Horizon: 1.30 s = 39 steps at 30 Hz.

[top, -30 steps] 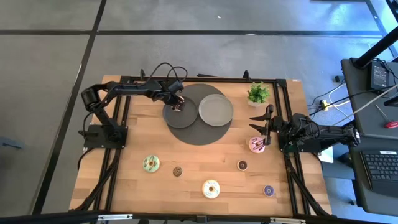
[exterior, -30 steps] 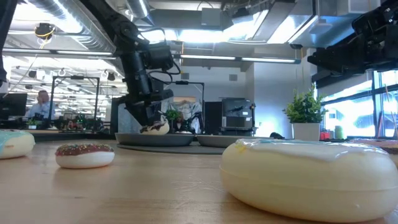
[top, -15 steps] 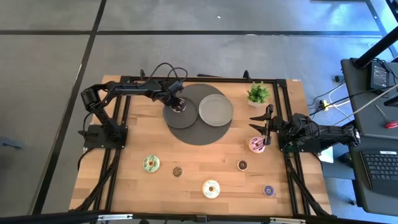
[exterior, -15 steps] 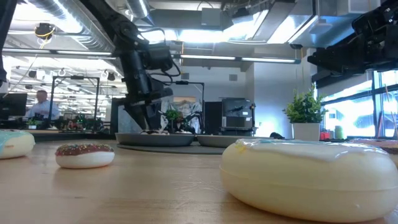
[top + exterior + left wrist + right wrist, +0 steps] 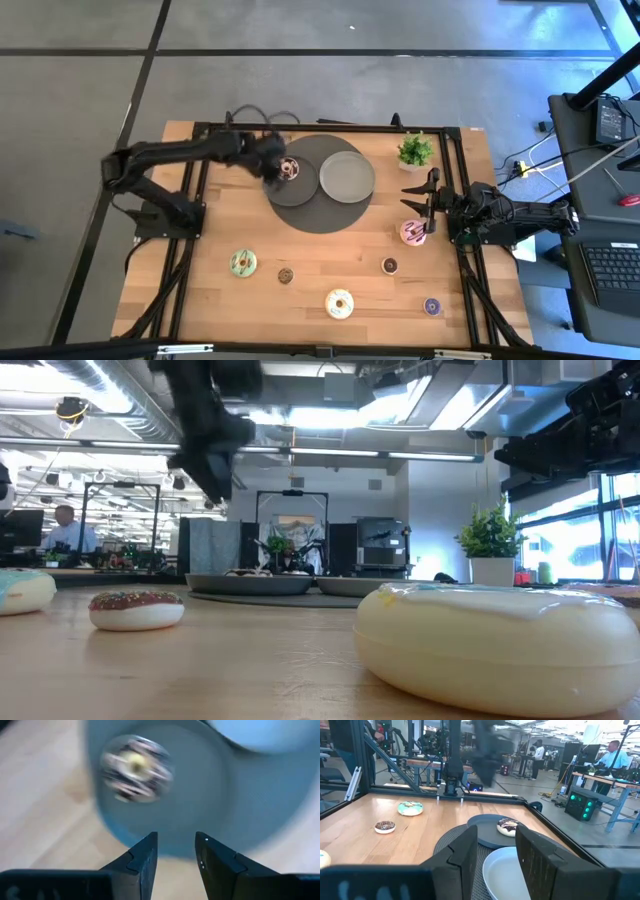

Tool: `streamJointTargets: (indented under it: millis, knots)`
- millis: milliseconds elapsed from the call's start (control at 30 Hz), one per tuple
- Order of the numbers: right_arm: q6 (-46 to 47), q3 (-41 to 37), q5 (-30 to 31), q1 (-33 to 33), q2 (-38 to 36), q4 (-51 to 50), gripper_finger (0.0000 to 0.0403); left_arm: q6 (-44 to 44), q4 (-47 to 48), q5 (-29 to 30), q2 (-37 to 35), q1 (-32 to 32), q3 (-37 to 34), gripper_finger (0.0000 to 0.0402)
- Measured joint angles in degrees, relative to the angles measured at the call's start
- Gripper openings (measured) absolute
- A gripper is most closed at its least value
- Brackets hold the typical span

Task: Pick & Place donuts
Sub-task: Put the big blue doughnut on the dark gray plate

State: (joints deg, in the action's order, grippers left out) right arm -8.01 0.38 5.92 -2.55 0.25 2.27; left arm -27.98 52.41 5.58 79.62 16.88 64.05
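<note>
A brown donut [image 5: 289, 168] lies on the darker of two grey plates [image 5: 283, 183], which sit side by side on a round dark mat [image 5: 312, 210] near the table's [image 5: 330, 255] far edge, the lighter plate [image 5: 347, 174] being the nearer to the potted plant [image 5: 415, 150]. The left gripper [image 5: 268, 166] hangs raised above the mat's rim, just beside that donut, its fingers [image 5: 142, 860] a narrow gap apart and holding nothing. In the left wrist view the donut [image 5: 135, 768] rests flat on the plate beyond the fingertips, clear of them. The other donuts lie on the bare wood on the side of the mat away from the far edge: a green one [image 5: 243, 263], a small brown one [image 5: 285, 275] just beside it, a cream one [image 5: 339, 303], another small brown one [image 5: 390, 265] and a purple one [image 5: 432, 306]. A pink donut [image 5: 413, 232] lies well apart from the mat, near the plant. The right gripper [image 5: 425, 207] waits over the table between the plant and the pink donut, its fingers [image 5: 461, 851] slightly parted around nothing.
</note>
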Motion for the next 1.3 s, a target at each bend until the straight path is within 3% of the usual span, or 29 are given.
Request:
streamJointTargets:
  millis: [300, 533, 767, 967, 1167, 1300]
  knots:
    - [0.0, 0.0, -0.01, -0.02, 0.0, -0.03, 0.0136, -11.06, 5.96, 8.84, 0.57, -32.03, -0.02, 0.0131]
    - [0.26, 0.02, -0.01, -0.01, 0.0, -0.01, 0.0136, -17.62, 6.17, 11.67, 5.86, -46.83, -0.02, 0.0128]
    - [0.26, 0.02, -0.01, -0.01, 0.0, -0.03, 0.0136, -23.76, 14.19, 9.25, 12.29, -50.25, -0.02, 0.0125]
    - [0.42, 0.02, -0.01, 0.0, 0.0, -0.02, 0.0136, -21.38, 15.07, 6.89, 15.24, -50.2, -0.04, 0.0114]
    - [0.35, 0.02, -0.01, -0.01, 0.0, -0.03, 0.0136, -19.94, 15.01, 7.24, 15.12, -50.16, -0.07, 0.0092]
    - [0.31, 0.02, -0.01, 0.0, 0.0, -0.01, 0.0136, -20.23, 14.84, 9.02, 10.95, -50.16, -3.51, 0.0073]
